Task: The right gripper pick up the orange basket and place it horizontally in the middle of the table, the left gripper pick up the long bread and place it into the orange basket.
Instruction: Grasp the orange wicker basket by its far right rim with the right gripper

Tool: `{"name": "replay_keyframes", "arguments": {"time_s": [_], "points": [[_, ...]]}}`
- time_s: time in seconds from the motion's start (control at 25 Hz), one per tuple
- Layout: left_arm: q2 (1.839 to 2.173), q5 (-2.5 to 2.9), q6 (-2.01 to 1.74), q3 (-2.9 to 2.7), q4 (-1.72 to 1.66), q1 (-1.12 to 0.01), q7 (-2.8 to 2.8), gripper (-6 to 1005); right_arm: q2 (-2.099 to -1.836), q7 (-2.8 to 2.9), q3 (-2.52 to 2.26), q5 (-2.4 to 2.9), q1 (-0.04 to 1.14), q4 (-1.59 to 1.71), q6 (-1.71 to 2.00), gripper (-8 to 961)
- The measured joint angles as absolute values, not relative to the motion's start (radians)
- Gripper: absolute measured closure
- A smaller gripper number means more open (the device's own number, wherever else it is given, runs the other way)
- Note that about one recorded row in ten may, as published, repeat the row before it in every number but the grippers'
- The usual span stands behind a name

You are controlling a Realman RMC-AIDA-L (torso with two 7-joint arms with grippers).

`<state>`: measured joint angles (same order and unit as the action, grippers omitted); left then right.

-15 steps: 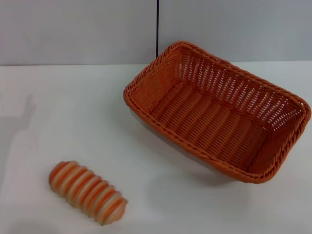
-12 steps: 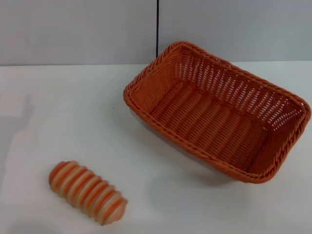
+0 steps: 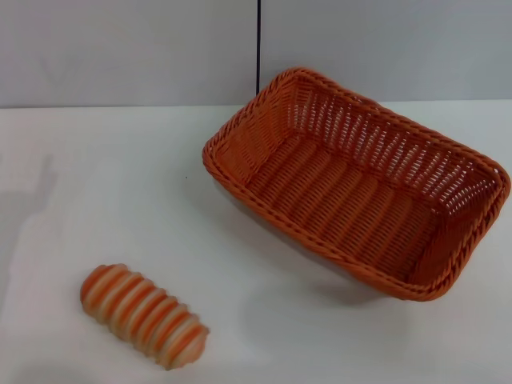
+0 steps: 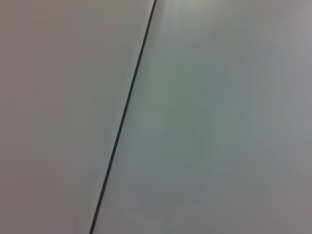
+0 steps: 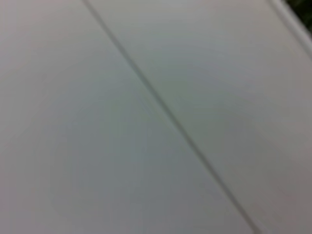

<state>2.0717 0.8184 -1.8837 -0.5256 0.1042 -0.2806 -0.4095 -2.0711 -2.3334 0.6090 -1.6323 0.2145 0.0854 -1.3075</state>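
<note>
Basket: orange basket [image 3: 356, 184] sits askew on the surface [image 3: 120, 184], right and far side.
Bread: long bread [image 3: 144, 316] lies well apart, left and nearer of the basket.
Grippers: both out of sight, state cannot be told.

Plain grey wall [image 5: 97, 146]; thin dark seam [image 5: 165, 114] crossing diagonally.

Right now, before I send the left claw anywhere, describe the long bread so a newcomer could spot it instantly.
Start at the white table, whose far right side holds the big orange basket, lying askew. The long bread lies alone at the near left, well apart from the basket. It is a small oblong loaf with orange and cream crosswise stripes, far smaller than the woven basket.
</note>
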Motion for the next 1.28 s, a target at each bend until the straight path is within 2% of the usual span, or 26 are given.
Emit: {"name": "replay_keyframes", "arguments": {"time_s": [0.24,0.36,0.56,0.72,0.84,1.04,1.28], "points": [[2.068,0.824,-1.891,-0.529,0.097,-0.274,-0.410,173,-2.065,-2.048,0.507,-1.568,0.218,0.246,-1.407,358],[2.068,0.824,-1.893,-0.532,0.093,-0.270,-0.410,173,-2.048,-1.944,0.459,-1.568,0.224,0.308,-1.532,358],[2.068,0.824,-1.893,-0.532,0.097,-0.269,-0.410,173,-1.986,-1.706,0.314,-1.571,0.251,0.452,-1.661,359],[2.068,0.824,-1.891,-0.532,0.100,-0.268,-0.410,173,-1.915,-1.488,0.205,-1.574,0.291,0.552,-1.727,359],[2.069,0.824,-1.888,-0.533,0.103,-0.268,-0.410,173,-1.886,-1.334,0.112,-1.575,0.332,0.680,-1.737,359],[2.069,0.824,-1.885,-0.534,0.104,-0.266,-0.417,173,-1.882,-1.233,-0.121,-1.574,0.374,0.960,-1.739,359],[2.070,0.824,-1.877,-0.534,0.109,-0.255,-0.421,173,-1.924,-1.230,-0.321,-1.553,0.383,1.239,-1.703,359]]}}
